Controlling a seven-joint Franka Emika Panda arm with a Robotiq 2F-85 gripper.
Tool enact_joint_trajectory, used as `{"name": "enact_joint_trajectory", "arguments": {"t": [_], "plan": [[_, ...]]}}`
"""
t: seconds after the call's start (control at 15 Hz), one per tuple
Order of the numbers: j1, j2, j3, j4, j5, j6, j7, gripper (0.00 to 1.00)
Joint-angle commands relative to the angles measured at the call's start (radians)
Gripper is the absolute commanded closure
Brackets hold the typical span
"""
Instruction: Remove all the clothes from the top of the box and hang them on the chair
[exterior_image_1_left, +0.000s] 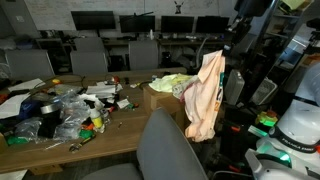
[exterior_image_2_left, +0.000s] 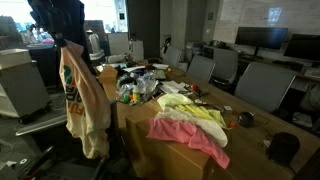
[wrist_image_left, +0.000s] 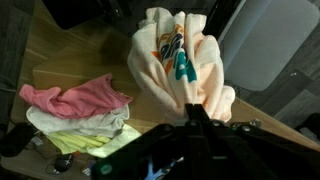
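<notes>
Peach garment (exterior_image_1_left: 207, 95) of soft cloth, printed in orange and blue, hangs in the air from the robot's black pincer (exterior_image_1_left: 222, 50). The pincer is closed tight on a bunched fold at the top of the cloth. The garment drapes straight down in long folds.

In an exterior view it hangs near the rounded backrest of the grey fabric-padded office chair (exterior_image_1_left: 165, 145), which fills the foreground. It does not touch the chair. It also hangs just beside one end of the large plain brown cardboard box (exterior_image_1_left: 160, 100). In both exterior views the cloth hangs off the side of the box, not over its top.

Three more garments lie crumpled together on top of the box, touching one another. In the wrist view the pink garment (wrist_image_left: 80, 98) lies uppermost in the frame. The white garment (wrist_image_left: 85, 122) is below it, and the pale yellow garment (wrist_image_left: 95, 140) is lowest. In the same view the peach garment bulges in the centre, its blue and orange print facing the camera. The pincer fingers rise from the bottom edge into its folds.

The box stands at the end of a long wooden bench (exterior_image_1_left: 60, 150). A heap of clear plastic bags and small clutter (exterior_image_1_left: 70, 105) covers the middle of the bench. Behind it stand smaller dark grey office chairs (exterior_image_1_left: 90, 55) and a row of dark computer monitors (exterior_image_1_left: 95, 20).
</notes>
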Motion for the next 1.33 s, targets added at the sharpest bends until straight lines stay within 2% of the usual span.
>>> {"name": "enact_joint_trajectory", "arguments": {"t": [0.0, 0.33, 0.53, 1.27], "plan": [[0.050, 0.100, 0.068, 0.102, 0.001, -0.021, -0.041, 0.99], [0.121, 0.272, 0.162, 0.218, -0.024, -0.027, -0.092, 0.99], [0.155, 0.382, 0.195, 0.290, -0.051, -0.035, -0.124, 0.99], [0.261, 0.765, 0.239, 0.562, -0.210, -0.133, -0.214, 0.99]]}}
